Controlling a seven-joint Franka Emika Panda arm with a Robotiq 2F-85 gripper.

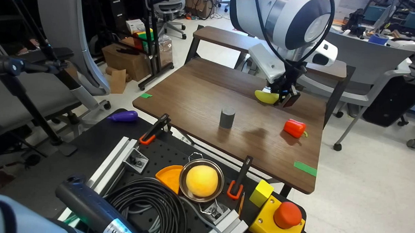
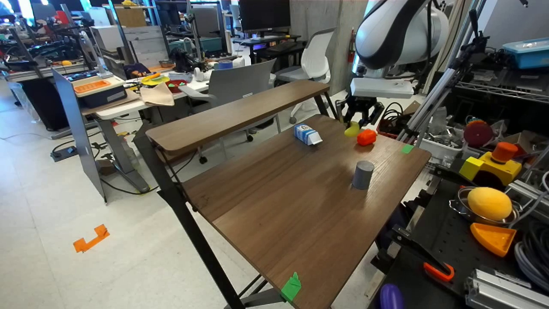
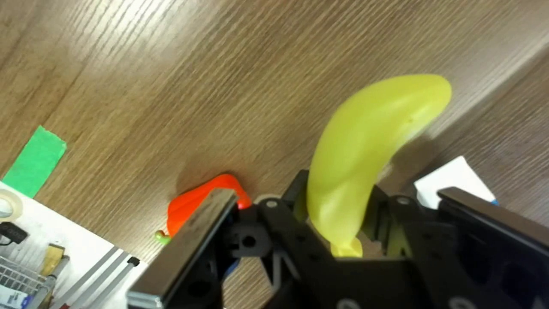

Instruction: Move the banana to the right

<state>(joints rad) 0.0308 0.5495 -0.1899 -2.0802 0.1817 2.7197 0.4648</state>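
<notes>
The yellow curved banana is in the gripper's jaws in the wrist view. Its stem end points toward the palm and its body sticks out past the fingertips. The gripper is shut on it, with one finger on each side. In both exterior views the banana hangs under the gripper, above the brown table. A shadow lies on the table in front of it. The arm is over the table's side where the red pepper lies.
A red toy pepper lies on the table near the gripper. A dark grey cylinder stands upright. A blue-white carton lies near the raised shelf. Green tape marks table corners.
</notes>
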